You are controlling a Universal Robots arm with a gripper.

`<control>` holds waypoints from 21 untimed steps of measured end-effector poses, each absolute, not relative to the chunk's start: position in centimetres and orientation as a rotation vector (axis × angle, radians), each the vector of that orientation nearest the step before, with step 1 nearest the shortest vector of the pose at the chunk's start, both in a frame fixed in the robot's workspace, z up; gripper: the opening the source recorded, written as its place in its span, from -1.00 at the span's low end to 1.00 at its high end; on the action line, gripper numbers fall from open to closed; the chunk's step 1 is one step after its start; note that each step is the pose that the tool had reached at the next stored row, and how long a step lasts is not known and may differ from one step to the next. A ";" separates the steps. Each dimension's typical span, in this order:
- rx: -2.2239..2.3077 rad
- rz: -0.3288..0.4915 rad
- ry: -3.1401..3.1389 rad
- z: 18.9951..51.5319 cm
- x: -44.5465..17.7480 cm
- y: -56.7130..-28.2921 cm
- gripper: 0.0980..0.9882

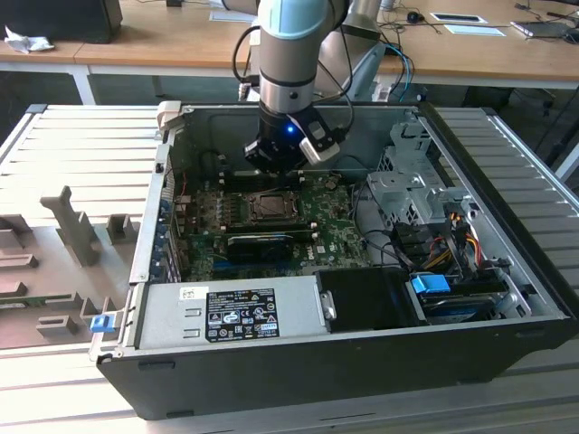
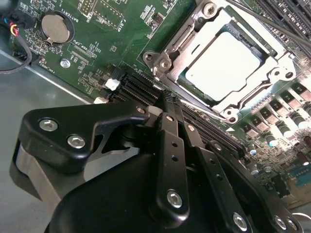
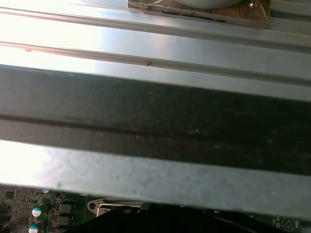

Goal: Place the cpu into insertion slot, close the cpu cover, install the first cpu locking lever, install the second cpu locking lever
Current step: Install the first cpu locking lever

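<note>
The cpu (image 2: 222, 62), a dull silver square, lies flat in the insertion slot (image 1: 271, 207) on the green board (image 2: 97, 53). The cpu cover (image 2: 266, 77), a silvery frame, lies down around the chip, which shows through its window. In the second wrist view my gripper (image 2: 170, 97) hovers beside one edge of the socket, apart from it. Its two black fingers (image 2: 166, 126) are pressed together, shut on nothing. In the exterior view the gripper (image 1: 273, 168) hangs just behind the socket, inside the open computer case.
A long black ribbed block (image 1: 262, 242) sits in front of the socket. The power supply (image 1: 240, 312) fills the case's front. A drive cage (image 1: 407, 181) and cables (image 1: 443, 235) crowd the exterior view's right. The case wall (image 3: 155, 111) runs close by.
</note>
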State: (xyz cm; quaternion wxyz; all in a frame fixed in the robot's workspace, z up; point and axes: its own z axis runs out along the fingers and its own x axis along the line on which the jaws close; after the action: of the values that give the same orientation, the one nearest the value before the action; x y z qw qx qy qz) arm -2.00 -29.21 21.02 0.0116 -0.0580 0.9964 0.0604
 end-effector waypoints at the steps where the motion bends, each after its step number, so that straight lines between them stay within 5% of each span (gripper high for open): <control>1: -0.181 0.189 3.107 21.0 -2.0 -29.2 -0.98; 21: -0.181 0.173 3.109 20.2 -1.8 -29.3 -0.98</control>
State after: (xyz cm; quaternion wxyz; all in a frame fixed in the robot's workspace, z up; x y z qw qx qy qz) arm -1.84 -29.30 20.20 0.0114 -0.0581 0.9967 0.0555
